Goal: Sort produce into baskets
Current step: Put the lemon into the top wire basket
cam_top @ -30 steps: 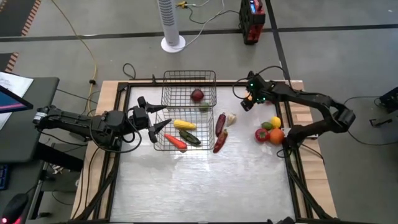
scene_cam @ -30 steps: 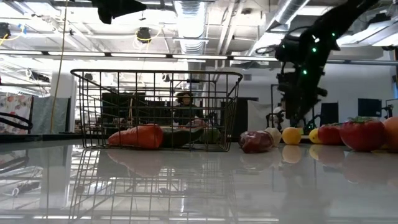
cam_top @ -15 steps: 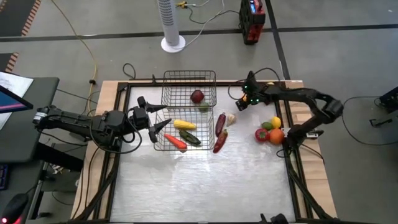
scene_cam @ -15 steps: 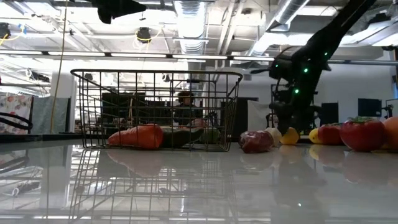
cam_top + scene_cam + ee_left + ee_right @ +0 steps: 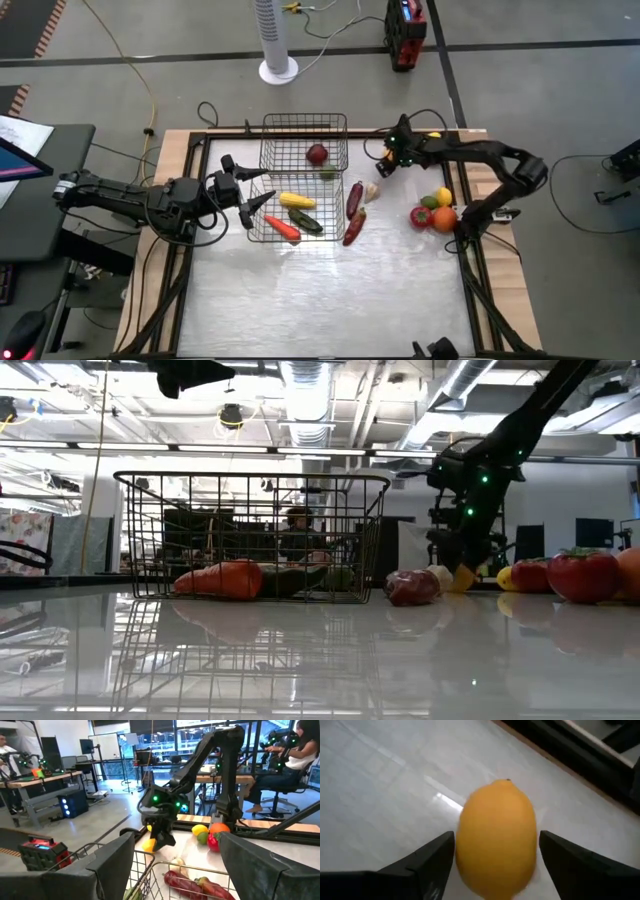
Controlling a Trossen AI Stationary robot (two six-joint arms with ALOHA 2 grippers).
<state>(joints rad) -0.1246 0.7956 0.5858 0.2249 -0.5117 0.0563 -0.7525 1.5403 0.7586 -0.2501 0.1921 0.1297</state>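
A yellow fruit (image 5: 496,837) is being reached for by the right pincer (image 5: 383,166), which is still open around it; in the right wrist view the fruit sits between the two dark fingers (image 5: 438,861), on the pale surface (image 5: 330,290). The step in hand is judged to be the reach down to grasp this fruit; in the far basket (image 5: 304,143) a dark red round fruit (image 5: 317,153) already lies. The pincer is held near the far edge of the surface, just beside that basket's right wall and not yet over its opening.

The next move is judged to call for a closing of the fingers on the fruit. The near basket (image 5: 296,212) holds corn (image 5: 296,200), a carrot (image 5: 282,227) and a dark green vegetable (image 5: 306,221). Two long red vegetables (image 5: 354,211) lie unsorted beside it, and a cluster of round fruits (image 5: 434,210) waits near the right edge.

The left pincer (image 5: 248,192) is held spread at the near basket's left wall.
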